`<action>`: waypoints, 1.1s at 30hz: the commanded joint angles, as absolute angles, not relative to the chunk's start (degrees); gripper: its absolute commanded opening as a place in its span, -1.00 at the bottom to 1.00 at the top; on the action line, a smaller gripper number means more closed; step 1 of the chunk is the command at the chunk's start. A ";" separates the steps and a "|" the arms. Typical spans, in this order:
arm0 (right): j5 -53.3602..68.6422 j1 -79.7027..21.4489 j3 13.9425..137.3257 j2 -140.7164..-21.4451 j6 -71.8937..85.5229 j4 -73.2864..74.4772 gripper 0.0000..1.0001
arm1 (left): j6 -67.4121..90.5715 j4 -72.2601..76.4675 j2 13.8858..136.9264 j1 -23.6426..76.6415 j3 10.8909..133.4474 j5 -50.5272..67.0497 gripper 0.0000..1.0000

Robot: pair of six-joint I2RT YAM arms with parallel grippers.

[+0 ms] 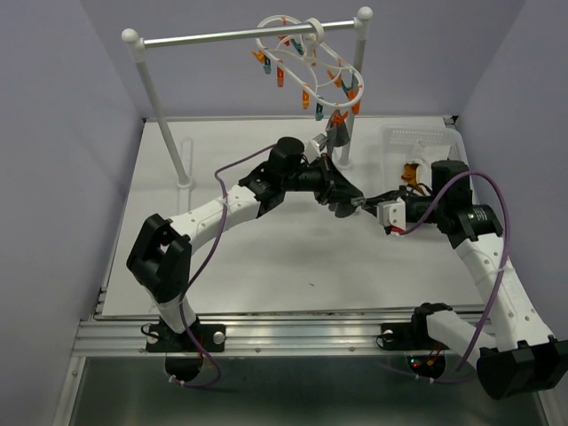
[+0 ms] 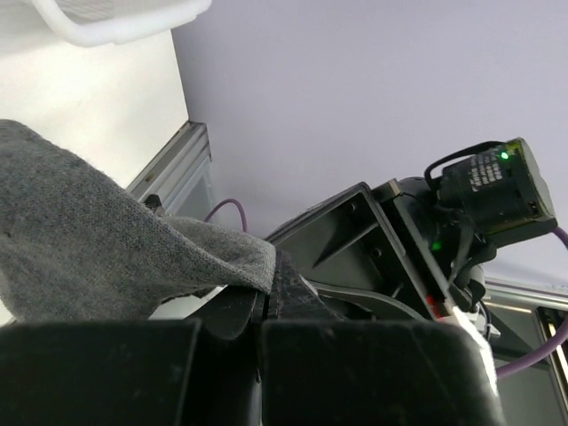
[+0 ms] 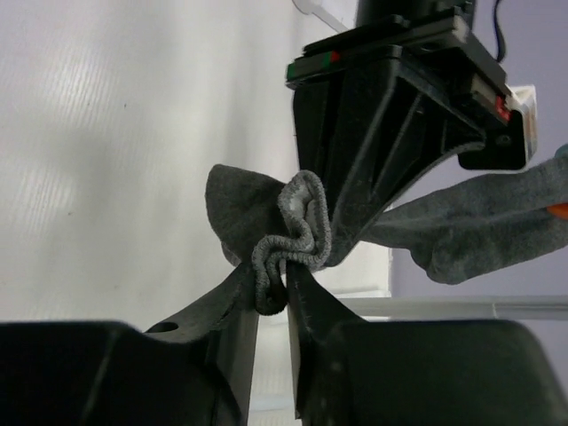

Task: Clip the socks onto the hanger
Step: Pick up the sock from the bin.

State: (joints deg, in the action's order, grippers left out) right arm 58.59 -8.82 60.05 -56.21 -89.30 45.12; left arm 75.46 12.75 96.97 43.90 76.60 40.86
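A grey sock (image 3: 240, 209) was held between both tools over the middle of the bench (image 1: 266, 266). The left tool (image 2: 266, 302) was clamped shut on one end of the fabric, which was spread away from its fingers. The right tool (image 3: 273, 293) was closed on the bunched, ribbed cuff, which was pinched between its fingertips. The hanger (image 1: 306, 53), white with orange and teal clips, was hung from the metal rail (image 1: 222, 35) at the back, above and behind the tools. A white perforated basket (image 1: 417, 138) was seen at the far right of the bench
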 commanded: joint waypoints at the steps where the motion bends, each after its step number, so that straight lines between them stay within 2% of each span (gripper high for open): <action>1: 61.08 -8.79 62.84 -57.74 -72.92 32.97 -0.63 | 74.62 17.66 94.92 42.89 74.27 40.17 -1.00; 2: 61.52 -8.79 63.28 -58.96 -70.60 31.22 -0.76 | 74.36 17.75 94.57 42.72 74.09 39.99 -1.00; 4: 61.26 -8.79 65.03 -60.29 -66.21 30.06 -0.80 | 74.27 19.24 94.22 42.45 73.57 39.81 -1.00; 7: 59.69 -8.79 66.44 -61.87 -60.93 25.77 -0.97 | 74.88 21.79 93.26 41.05 71.55 39.99 -1.00; 11: 58.10 -8.79 66.36 -63.98 -53.62 22.07 -0.99 | 73.13 22.59 91.59 39.47 70.49 39.46 -1.00; 13: 57.49 -8.79 66.71 -64.95 -51.78 21.89 -0.99 | 71.90 22.59 91.06 38.59 69.96 39.29 -0.58; 14: 55.91 -8.79 67.14 -65.82 -49.77 21.01 -0.99 | 70.76 22.67 90.79 38.15 69.79 39.37 -0.10; 16: 52.76 -8.79 67.85 -66.44 -41.02 17.51 -0.99 | 69.44 22.59 90.44 37.09 69.78 39.46 0.50; 18: 51.60 -8.79 67.42 -67.32 -38.33 14.26 -0.99 | 66.28 22.33 90.70 36.48 70.83 40.07 0.85; 20: 47.40 -8.79 67.67 -68.29 -32.29 12.48 -0.99 | 63.04 19.44 91.14 35.51 72.41 40.34 0.98; 25: 37.28 -8.79 71.18 -73.03 -23.57 14.41 -0.99 | 48.02 7.40 93.34 35.24 81.98 37.62 0.98; 33: 32.36 -8.79 77.60 -77.69 -17.14 22.49 -0.99 | 29.73 -2.46 92.90 36.56 92.09 31.82 0.98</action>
